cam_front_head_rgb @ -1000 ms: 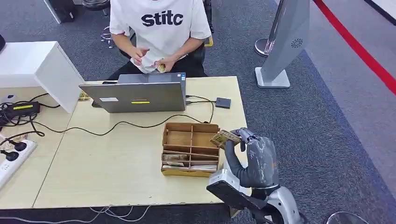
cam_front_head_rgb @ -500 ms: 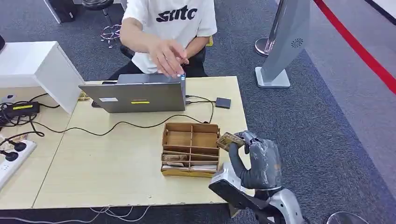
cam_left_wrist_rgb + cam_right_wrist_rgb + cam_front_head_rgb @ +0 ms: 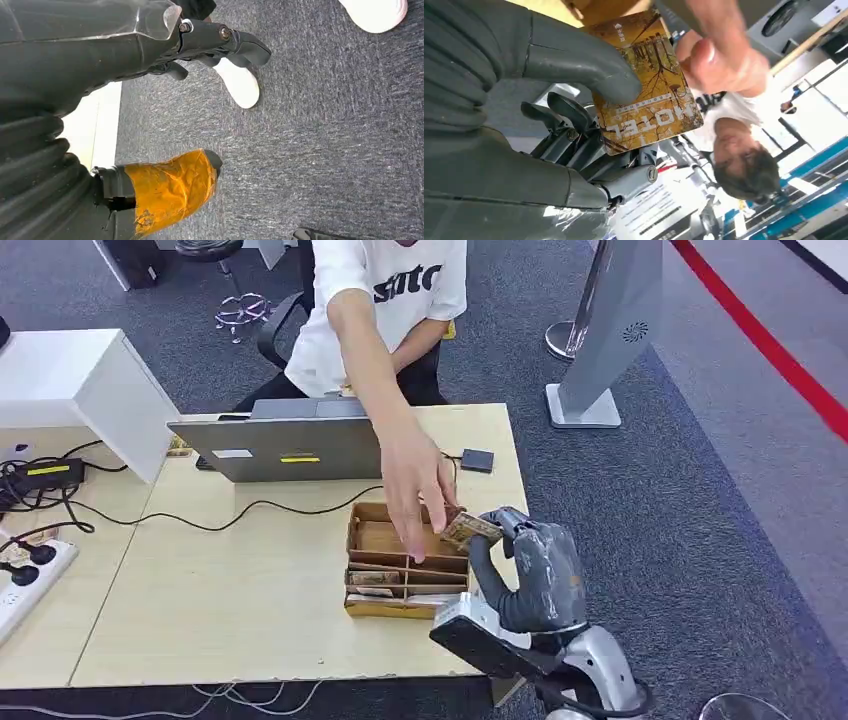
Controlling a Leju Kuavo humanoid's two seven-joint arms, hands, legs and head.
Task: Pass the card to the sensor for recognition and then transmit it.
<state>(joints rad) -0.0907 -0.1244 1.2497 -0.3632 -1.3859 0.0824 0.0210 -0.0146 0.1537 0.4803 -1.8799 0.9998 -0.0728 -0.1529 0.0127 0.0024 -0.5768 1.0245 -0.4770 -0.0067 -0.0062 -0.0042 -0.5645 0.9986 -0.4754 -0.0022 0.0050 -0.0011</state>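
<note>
A yellow hotel card (image 3: 468, 529) is pinched between the thumb and fingers of my right hand (image 3: 530, 572), raised just off the table's right edge beside the wooden box (image 3: 372, 608). In the right wrist view the card (image 3: 649, 90) sticks out past my grey thumb (image 3: 584, 65). A person's hand (image 3: 418, 488) reaches over the laptop, and its fingertips (image 3: 716, 57) are at the card's far edge. Whether they grip it I cannot tell. The small black sensor (image 3: 478, 460) lies at the table's far right. My left hand (image 3: 165, 120) hangs over the carpet with nothing in it.
A grey laptop (image 3: 290, 447) stands at the back of the table, its cable running to the sensor. The divided wooden box holds more cards. A power strip (image 3: 25, 585) and cables lie at the left. A grey kiosk stand (image 3: 615, 335) is on the carpet to the right.
The person has leaned forward and stretched an arm across the laptop to the card. My right hand has shifted slightly left and towards them, still holding the card.
</note>
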